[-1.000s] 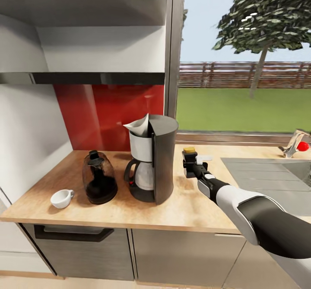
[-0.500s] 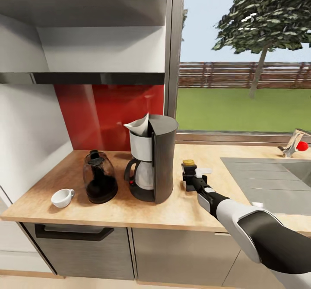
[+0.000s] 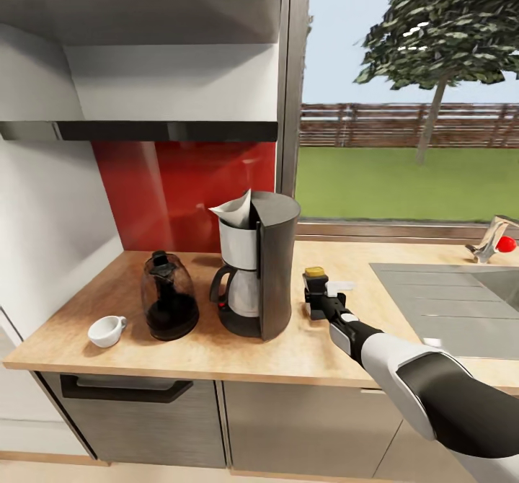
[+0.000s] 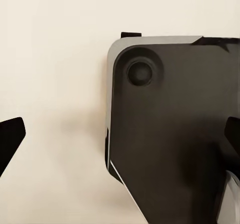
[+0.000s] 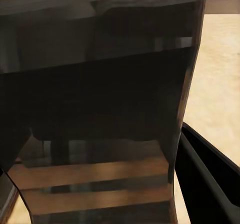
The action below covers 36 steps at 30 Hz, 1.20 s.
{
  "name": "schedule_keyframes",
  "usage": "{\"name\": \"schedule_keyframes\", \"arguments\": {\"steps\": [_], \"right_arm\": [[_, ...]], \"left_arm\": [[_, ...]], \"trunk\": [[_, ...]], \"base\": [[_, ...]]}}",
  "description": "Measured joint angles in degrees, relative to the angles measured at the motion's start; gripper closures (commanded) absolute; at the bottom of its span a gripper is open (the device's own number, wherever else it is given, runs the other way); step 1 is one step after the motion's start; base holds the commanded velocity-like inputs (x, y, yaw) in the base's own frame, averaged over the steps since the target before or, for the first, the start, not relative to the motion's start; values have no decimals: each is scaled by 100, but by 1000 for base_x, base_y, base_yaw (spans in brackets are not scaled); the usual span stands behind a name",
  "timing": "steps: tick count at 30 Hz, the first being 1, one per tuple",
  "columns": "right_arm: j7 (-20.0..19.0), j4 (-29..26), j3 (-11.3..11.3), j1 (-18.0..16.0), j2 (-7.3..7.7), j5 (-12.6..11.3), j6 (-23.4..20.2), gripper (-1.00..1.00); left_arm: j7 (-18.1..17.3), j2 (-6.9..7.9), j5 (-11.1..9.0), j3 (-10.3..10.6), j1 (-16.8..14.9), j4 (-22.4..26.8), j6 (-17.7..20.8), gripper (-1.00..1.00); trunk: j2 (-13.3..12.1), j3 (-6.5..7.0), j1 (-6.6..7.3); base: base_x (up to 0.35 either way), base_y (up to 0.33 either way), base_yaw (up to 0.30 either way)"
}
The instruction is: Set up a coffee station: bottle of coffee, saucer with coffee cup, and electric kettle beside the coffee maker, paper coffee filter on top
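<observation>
The dark coffee maker (image 3: pixel 268 274) stands mid-counter with a white paper coffee filter (image 3: pixel 234 213) on its top. On its left are the dark glass electric kettle (image 3: pixel 169 307) and, further left, a white coffee cup (image 3: pixel 106 331) resting on the wood. Just right of the coffee maker, my right gripper (image 3: pixel 316 299) is shut on the bottle of coffee (image 3: pixel 314 285), a small dark jar with a yellow lid, down at the countertop. In the right wrist view the bottle's dark glass (image 5: pixel 100 108) sits between the fingers (image 5: pixel 210 171). My left gripper (image 4: pixel 120 136) hangs open over pale floor.
A steel sink (image 3: pixel 447 303) with a tap (image 3: pixel 490 241) lies to the right in the wooden countertop (image 3: pixel 216 353). A white shelf (image 3: pixel 158 86) and red backsplash (image 3: pixel 180 180) sit behind. The robot's dark base (image 4: pixel 170 129) is below the left gripper.
My right gripper lowered the bottle of coffee to the counter beside the coffee maker, then held still. The camera shifted very slightly.
</observation>
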<state>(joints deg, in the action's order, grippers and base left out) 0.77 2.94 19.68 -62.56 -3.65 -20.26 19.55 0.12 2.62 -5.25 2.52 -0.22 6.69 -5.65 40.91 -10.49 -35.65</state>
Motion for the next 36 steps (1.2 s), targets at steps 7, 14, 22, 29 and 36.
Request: {"name": "schedule_keyframes", "arguments": {"steps": [7,14,22,29,36], "right_arm": [[3,3,7,0,0,-29,2,100],[0,3,1,-2,-3,-4,0,100],[5,7,12,1,-1,-56,4,100],[-4,-3,-6,3,-3,40,-5,100],[-7,-5,-14,2,-3,63,-6,100]], "left_arm": [[-1,0,0,0,-1,1,0,-100],[2,0,0,0,0,0,0,-100],[-4,0,0,-1,0,1,0,-100],[-4,0,0,0,-1,0,2,-100],[-4,0,0,1,-2,0,2,-100]], "trunk": [[0,0,0],[0,0,0],[1,1,1],[2,0,2],[2,0,3]], "base": [[0,30,0],[0,1,0],[40,77,0],[62,4,0],[185,0,0]]}}
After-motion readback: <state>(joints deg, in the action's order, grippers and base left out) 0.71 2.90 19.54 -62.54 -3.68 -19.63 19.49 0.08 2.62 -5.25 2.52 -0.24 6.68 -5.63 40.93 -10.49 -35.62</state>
